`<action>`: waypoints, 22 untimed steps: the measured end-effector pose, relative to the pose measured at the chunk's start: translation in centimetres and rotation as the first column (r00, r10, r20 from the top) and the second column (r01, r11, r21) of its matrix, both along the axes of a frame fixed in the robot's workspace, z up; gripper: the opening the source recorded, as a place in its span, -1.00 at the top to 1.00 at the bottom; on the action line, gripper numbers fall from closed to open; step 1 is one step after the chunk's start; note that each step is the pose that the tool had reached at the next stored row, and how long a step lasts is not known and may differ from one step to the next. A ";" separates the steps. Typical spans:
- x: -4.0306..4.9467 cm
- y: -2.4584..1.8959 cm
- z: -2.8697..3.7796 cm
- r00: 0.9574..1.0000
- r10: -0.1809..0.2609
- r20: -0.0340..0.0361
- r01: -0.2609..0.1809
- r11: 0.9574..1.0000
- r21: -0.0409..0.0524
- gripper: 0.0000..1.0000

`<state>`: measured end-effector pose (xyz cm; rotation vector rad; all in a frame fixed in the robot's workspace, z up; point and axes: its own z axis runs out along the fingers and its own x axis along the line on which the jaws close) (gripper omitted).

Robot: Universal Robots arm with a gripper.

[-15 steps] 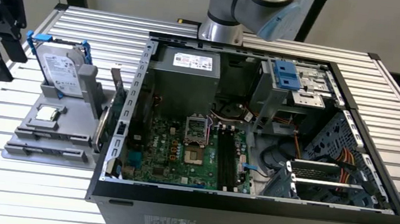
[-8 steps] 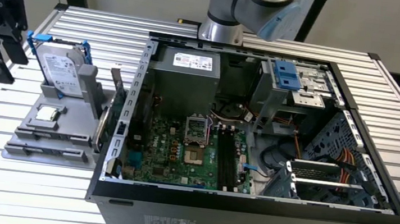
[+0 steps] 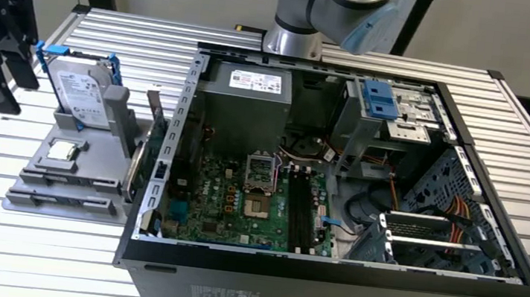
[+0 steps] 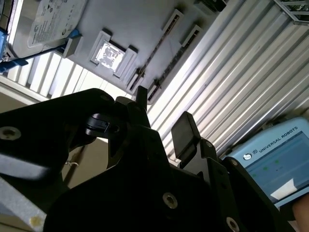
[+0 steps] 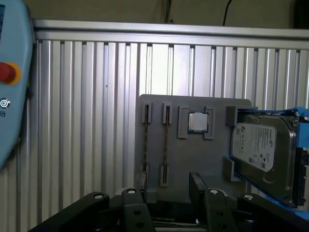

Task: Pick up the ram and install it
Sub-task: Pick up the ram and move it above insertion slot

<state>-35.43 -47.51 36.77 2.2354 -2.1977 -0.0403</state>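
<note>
Pickup is the step we judge to be in hand, and nothing is lifted yet. Our pincer (image 5: 168, 189) hangs above the desk (image 5: 87, 96) with its fingers (image 5: 195, 183) wide apart and nothing between them.

We see the ram (image 5: 165, 145) standing on edge in the grey holder (image 5: 193, 159), a thin line running between slotted posts. A second such line lies just beside it, and we cannot tell whether that one is a stick too. In the exterior view the holder lies at nine o'clock from the case (image 3: 329, 291), and the pincer sits at about ten o'clock from the holder, off to its side rather than over it. The chip (image 5: 197, 122) and the drive (image 5: 260, 154) share the holder; in the exterior view the drive stands at its twelve o'clock end.

To do this well, we think the fingers should close on the ram's two flat faces, centred along its length, and come down straight between the posts. The neighbouring line is close, so the open span should straddle one line alone. A thin board tips and jams easily, so we favour a square grip near its upper edge and a lift in line with the posts. The long sockets (image 3: 300, 212) lie near the case's middle.
</note>
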 end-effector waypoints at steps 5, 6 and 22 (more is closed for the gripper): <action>0.00 0.00 -0.32 1.000 0.000 0.000 0.000 1.000 0.000 -1.00; 0.00 0.00 -0.38 1.000 0.000 0.000 0.000 1.000 0.000 -1.00; 0.00 0.06 -1.33 1.000 0.000 0.000 0.000 1.000 -0.001 -1.00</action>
